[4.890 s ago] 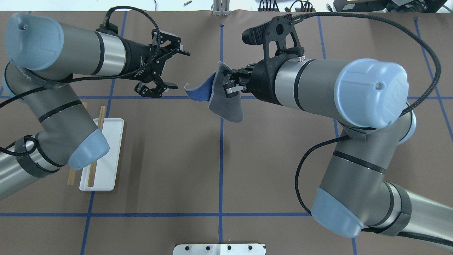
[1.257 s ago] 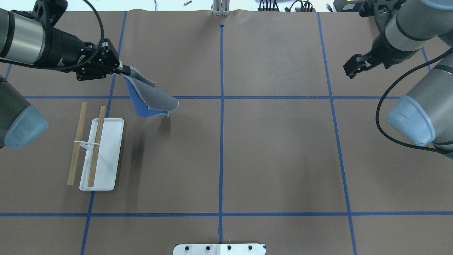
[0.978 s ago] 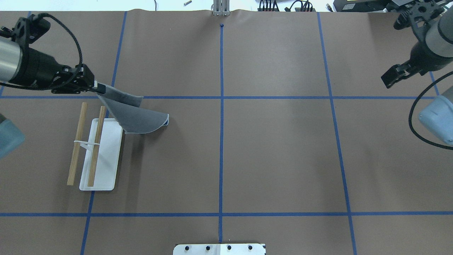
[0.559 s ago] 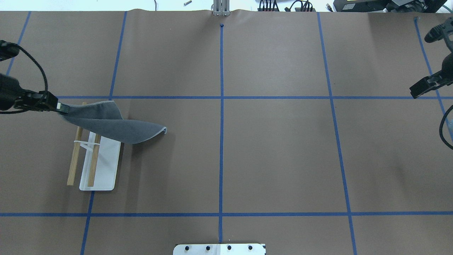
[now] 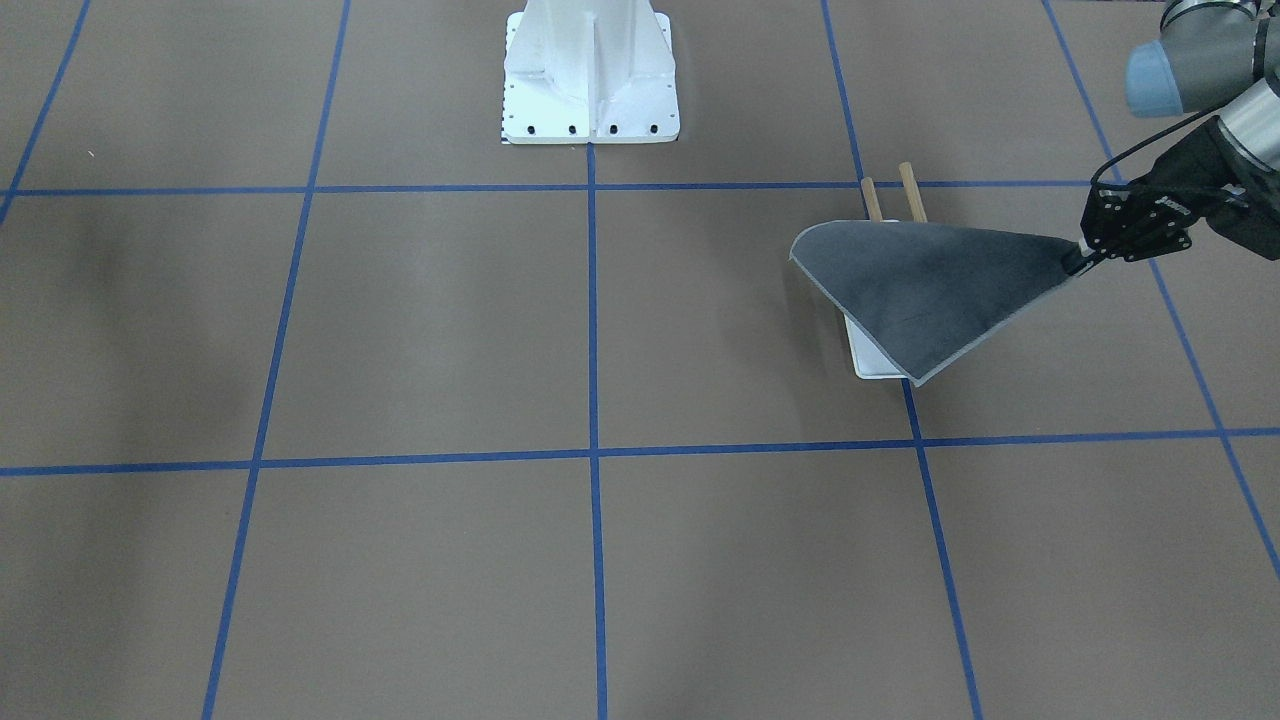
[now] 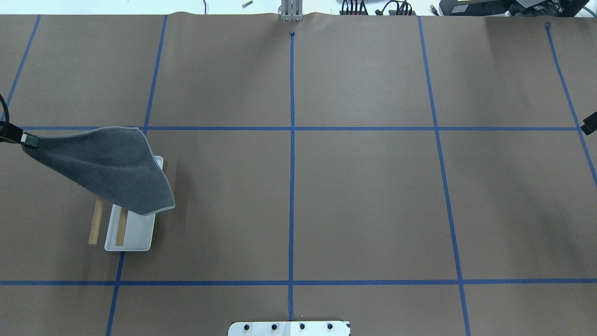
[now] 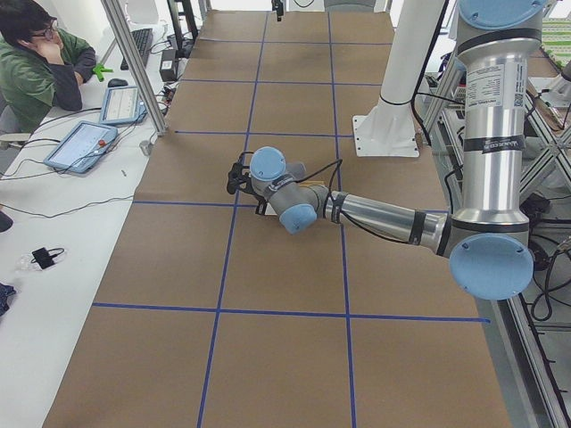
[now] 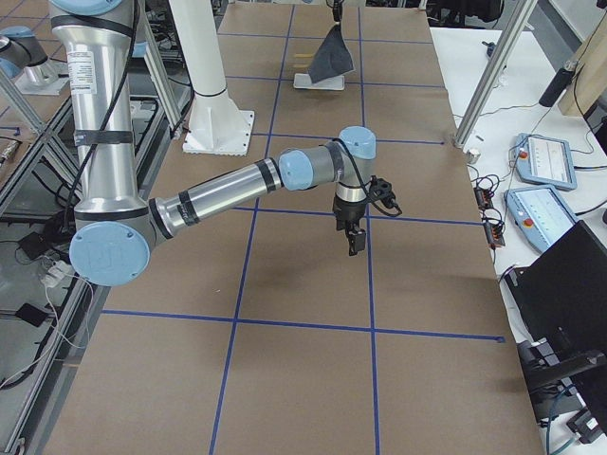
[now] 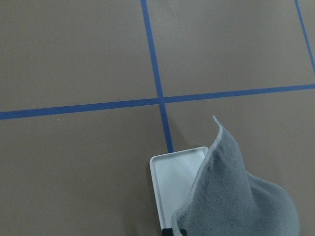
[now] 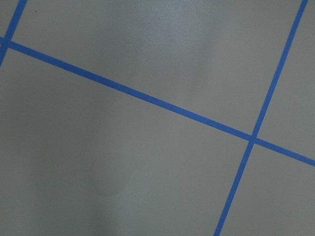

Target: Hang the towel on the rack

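The left gripper (image 6: 25, 140) is at the left edge of the overhead view, its fingers closed on one corner of the towel (image 6: 109, 165). The towel, grey side up, spreads from that corner rightward and down across the upper part of the rack (image 6: 122, 226). Only the lower rod ends (image 6: 96, 228) and the white base (image 6: 140, 233) show below it. Contact between towel and rods cannot be determined. Compared with 0.6 s earlier, the left gripper is farther left. The towel's trailing corner, then well right of the rack, now hangs at the base's right edge. The right gripper (image 6: 589, 126) has withdrawn to the right edge of the frame; its fingers are open.
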Robot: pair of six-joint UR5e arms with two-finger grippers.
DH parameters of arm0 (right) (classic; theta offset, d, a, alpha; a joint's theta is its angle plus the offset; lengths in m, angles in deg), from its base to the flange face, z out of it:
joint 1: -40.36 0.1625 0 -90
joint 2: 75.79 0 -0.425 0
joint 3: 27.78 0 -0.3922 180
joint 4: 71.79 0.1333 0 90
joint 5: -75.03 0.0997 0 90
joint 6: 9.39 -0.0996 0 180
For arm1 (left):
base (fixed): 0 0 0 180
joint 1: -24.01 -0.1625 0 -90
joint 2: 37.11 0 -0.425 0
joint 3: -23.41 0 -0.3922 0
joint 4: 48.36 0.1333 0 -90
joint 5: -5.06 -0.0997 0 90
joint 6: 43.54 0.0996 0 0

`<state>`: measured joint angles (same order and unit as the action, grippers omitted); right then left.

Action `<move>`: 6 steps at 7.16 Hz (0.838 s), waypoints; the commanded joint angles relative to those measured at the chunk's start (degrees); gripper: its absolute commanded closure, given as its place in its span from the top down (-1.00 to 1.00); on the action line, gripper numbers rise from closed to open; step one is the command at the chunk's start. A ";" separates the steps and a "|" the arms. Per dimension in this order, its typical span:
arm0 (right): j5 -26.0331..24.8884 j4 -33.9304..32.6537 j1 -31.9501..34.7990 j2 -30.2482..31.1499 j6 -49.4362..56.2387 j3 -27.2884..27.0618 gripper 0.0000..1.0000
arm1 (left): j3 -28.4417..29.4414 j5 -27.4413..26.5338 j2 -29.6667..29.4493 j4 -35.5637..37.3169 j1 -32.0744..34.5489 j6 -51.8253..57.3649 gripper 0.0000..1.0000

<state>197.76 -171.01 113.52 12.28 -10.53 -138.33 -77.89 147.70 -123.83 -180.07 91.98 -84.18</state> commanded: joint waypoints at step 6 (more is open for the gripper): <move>0.14 -0.01 2.07 3.32 0.09 0.68 1.00 | 3.30 -7.70 0.05 1.87 2.70 9.74 0.97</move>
<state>197.97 -171.02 114.79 14.35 -10.28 -137.71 -74.72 143.30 -123.74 -180.03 94.63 -78.06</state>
